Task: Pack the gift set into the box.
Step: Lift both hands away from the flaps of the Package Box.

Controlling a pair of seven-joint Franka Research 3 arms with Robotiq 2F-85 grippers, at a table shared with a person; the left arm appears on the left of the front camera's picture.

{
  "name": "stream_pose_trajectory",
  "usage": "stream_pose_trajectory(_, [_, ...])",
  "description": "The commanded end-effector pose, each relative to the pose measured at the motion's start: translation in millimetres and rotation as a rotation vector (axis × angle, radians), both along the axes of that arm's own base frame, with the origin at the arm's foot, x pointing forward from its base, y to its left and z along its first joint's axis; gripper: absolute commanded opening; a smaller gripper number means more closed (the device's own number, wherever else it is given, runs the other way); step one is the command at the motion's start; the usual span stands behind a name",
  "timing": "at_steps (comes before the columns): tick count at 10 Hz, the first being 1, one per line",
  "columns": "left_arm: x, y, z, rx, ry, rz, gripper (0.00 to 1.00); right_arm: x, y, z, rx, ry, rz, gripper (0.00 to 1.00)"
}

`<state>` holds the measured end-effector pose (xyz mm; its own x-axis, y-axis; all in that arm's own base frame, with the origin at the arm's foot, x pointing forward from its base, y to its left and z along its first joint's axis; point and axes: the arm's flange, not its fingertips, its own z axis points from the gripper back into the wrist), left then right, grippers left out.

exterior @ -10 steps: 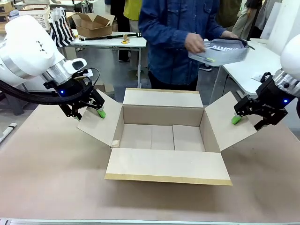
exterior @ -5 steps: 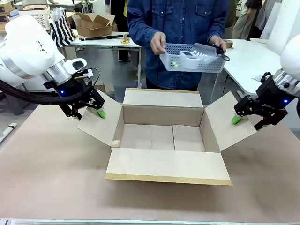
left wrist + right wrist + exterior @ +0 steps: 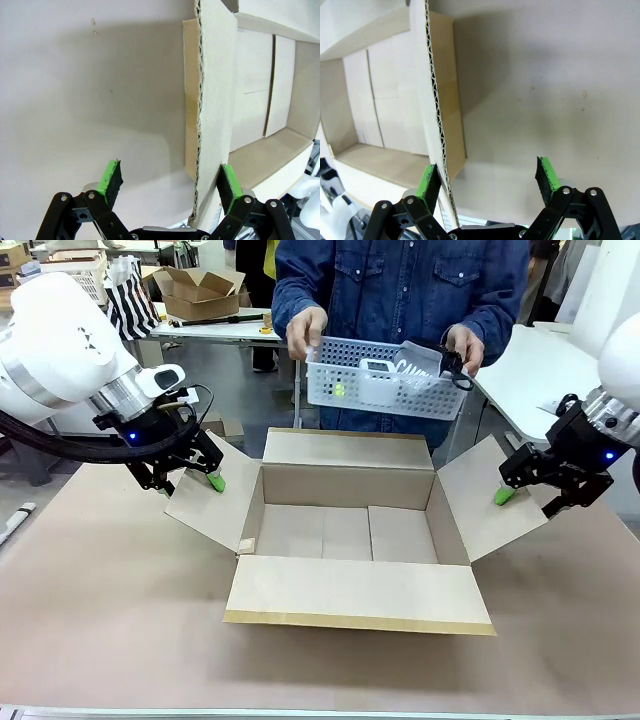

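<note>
While the box (image 3: 358, 590) lies open on the table (image 3: 120, 620), all four flaps splayed, the person holds the basket (image 3: 385, 390) up beyond its far flap, the right hand (image 3: 307, 332) and left hand (image 3: 465, 347) at opposite ends. Left gripper (image 3: 170, 169), at the box's side flap: fingers spread, one either side of the board, not clamped. Right gripper (image 3: 487, 167), opposite flap: likewise apart, astride the edge.

Basket should handle light and fairly stiff, a little slick; best taken by both end rims, kept level, since the contents look loose and could tip out. Narrower than the box, so it should drop in between the walls; the black handle (image 3: 453, 362) pokes over its rim and may snag.

Textures: basket of white lattice plastic, rectangular; box of corrugated board, pale faces, fluting bared along the flap edges, floor panels seamed. Finger pads green, black-faced.
</note>
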<state>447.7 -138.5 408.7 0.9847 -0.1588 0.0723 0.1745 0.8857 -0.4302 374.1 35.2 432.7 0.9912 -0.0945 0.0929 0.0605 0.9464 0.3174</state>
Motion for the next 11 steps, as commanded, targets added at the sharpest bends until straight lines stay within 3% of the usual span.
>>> stream_pose_trajectory(1, [-0.3, 0.3, 0.3, 0.002, -0.002, -0.002, 1.0, -0.4, -1.0, 1.0, 0.011, -0.002, 0.006, 1.0])
stream_pose_trajectory(11, [-0.3, 0.3, 0.3, 0.002, -0.002, -0.002, 1.0, -0.4, -1.0, 1.0, 0.011, -0.002, 0.006, 1.0])
